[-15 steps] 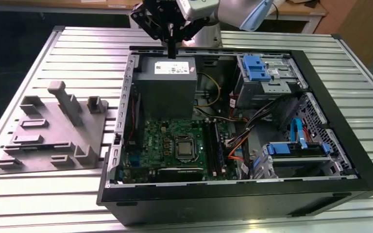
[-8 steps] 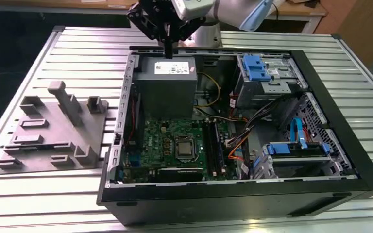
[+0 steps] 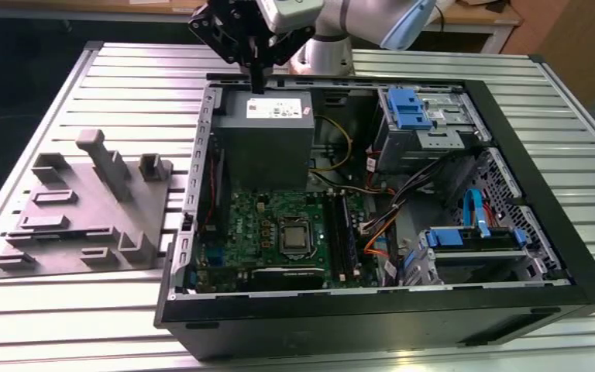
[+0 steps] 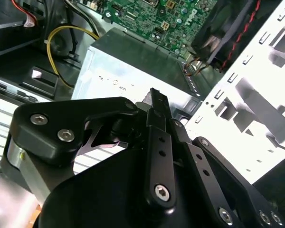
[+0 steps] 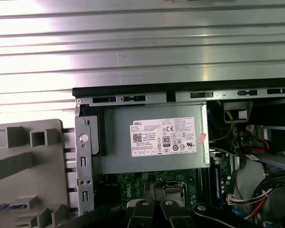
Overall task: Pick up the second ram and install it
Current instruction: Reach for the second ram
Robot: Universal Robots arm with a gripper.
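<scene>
**In the memory slots, exterior view's right of the CPU: second ram looks seated, gripper closed above the PSU**

In the case, the second ram (image 3: 345, 232) reads as one long, narrow, blackish-green strip. It stands on edge in the slot bank just beside the single CPU socket (image 3: 295, 236), running the board's depth. Can't tell how many sticks sit in that bank; the strips blur together.

One gripper (image 3: 259, 87), two fingers (image 4: 157, 142). The jaws are pressed together tip to tip, with nothing visible between them. It hangs over the far edge of the one grey power-supply box (image 3: 266, 132), well apart from the ram.

One green motherboard (image 3: 245, 225) sits below the PSU. Two blue drive latches: one at the far bay (image 3: 406, 105), one at the near bay (image 3: 458, 236).

One black tower case (image 3: 359, 325) lies open on the slatted metal table (image 3: 122, 85). One grey fixture block (image 3: 80, 232) sits just beside the case on the exterior view's left, with one tall upright post (image 3: 99, 155). One arm (image 3: 359, 19) reaches in from the far side.
</scene>
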